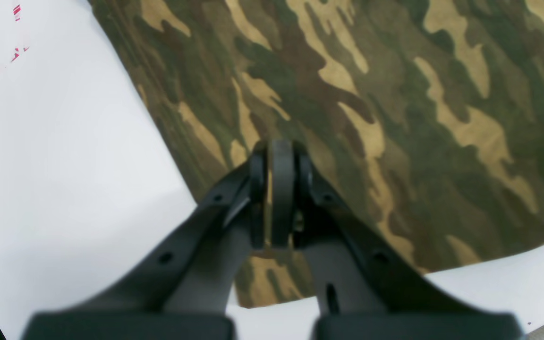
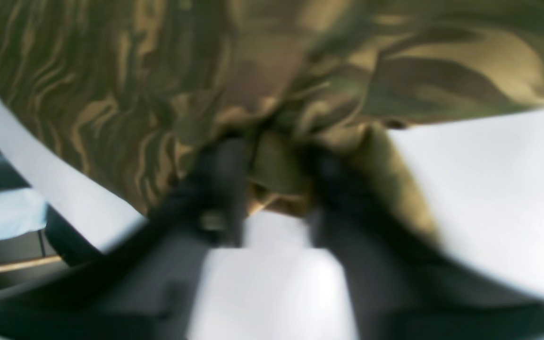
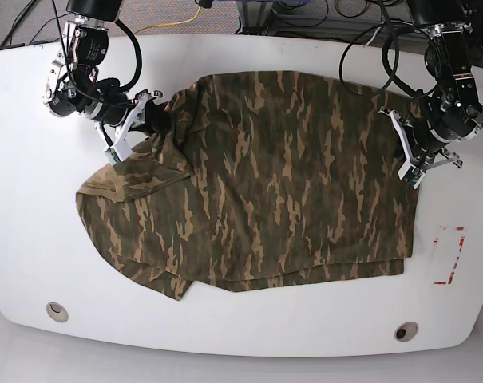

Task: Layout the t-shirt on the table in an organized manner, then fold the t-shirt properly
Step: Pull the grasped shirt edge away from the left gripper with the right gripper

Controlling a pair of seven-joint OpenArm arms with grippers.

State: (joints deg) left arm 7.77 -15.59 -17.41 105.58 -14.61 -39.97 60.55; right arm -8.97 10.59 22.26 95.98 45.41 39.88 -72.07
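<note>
left gripper [image 1: 279,189]: jaws shut above t-shirt [image 3: 281,175] edge | right gripper [image 2: 272,174]: blurred, jaws seemingly clamping bunched cloth

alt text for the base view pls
A camouflage t-shirt lies spread, partly rumpled, on a white table. The right end effector grips its bunched edge; the left end effector is shut at the opposite edge.

Camouflage-print cloth t-shirt [image 3: 273,183]: spread across the middle of the wide glossy white table [image 3: 33,239]. Small red rectangular outline mark [image 3: 449,254]: placed just beside its lower right corner.
</note>
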